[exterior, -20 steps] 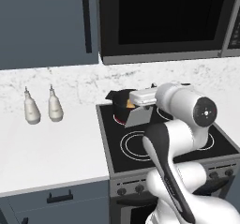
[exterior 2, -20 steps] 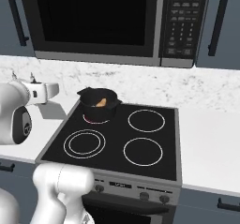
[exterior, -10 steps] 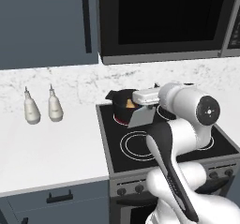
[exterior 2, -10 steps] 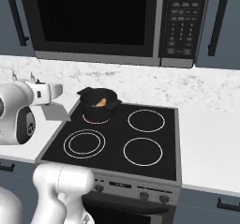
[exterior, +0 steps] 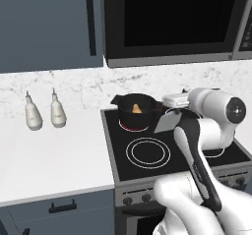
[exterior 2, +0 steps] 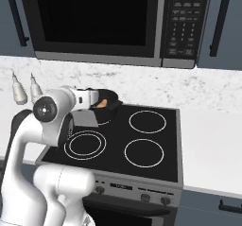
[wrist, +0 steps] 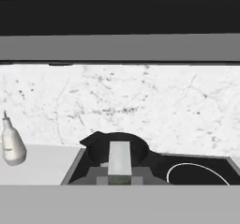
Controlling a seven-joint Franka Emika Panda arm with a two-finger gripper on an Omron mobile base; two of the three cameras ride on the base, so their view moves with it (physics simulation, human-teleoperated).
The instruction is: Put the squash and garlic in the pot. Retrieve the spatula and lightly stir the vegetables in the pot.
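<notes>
Currently stirring step: your hand (exterior: 166, 117) pinches spatula (wrist: 119, 158), blade at pot (exterior: 136, 111) holding squash (exterior: 137, 109). Next: dip blade in, sweep gently.

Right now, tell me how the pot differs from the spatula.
The pot is black, round and squat; the spatula has a flat, squarish pale grey blade. The pot rests on the stove's rear burner; the spatula hangs off the surface at the gripper, blade tilted beside the pot. Both are over the stove.
</notes>
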